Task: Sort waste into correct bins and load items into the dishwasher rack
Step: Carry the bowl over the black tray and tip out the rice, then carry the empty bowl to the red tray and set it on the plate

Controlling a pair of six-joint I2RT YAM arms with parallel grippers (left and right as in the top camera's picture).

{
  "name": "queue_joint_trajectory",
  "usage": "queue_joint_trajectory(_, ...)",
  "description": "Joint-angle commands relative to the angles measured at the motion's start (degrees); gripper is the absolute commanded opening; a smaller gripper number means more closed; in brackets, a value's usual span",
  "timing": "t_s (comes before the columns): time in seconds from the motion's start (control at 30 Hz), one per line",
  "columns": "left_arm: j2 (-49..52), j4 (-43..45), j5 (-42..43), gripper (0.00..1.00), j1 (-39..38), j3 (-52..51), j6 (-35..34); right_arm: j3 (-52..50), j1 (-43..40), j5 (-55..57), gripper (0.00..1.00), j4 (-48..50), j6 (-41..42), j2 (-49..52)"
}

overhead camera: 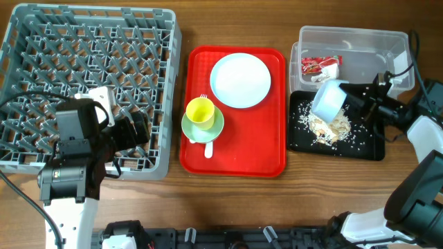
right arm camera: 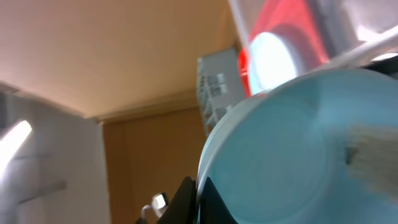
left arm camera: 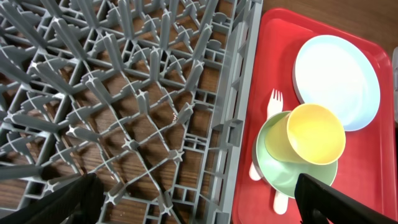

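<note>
Overhead, right gripper (overhead camera: 348, 96) pinches tilted light blue bowl (overhead camera: 327, 100) by its rim.

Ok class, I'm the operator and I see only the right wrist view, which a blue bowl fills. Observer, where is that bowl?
Observer: The bowl is tilted over the black tray.
Operator: Is anything on that tray?
Observer: Yes, scraps lie in a heap under the bowl.
Operator: And the left pincer?
Observer: The left pincer is open, above the rack, near the side that faces the red tray.
</note>
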Motion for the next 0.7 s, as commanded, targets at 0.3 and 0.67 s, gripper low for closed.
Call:
queue_joint_trajectory(0.3,-0.11,0.17,0.52,1.0,-0.26,1.11,1.09,-0.2,-0.13,-11.65,0.04,5.62,9.18,0.5)
queue_joint_trajectory(0.67,-0.11,0.22,0.52,1.0,-0.26,1.11,1.09,-0.2,4.52,-11.63,0.05,10.62,-3.78,0.42)
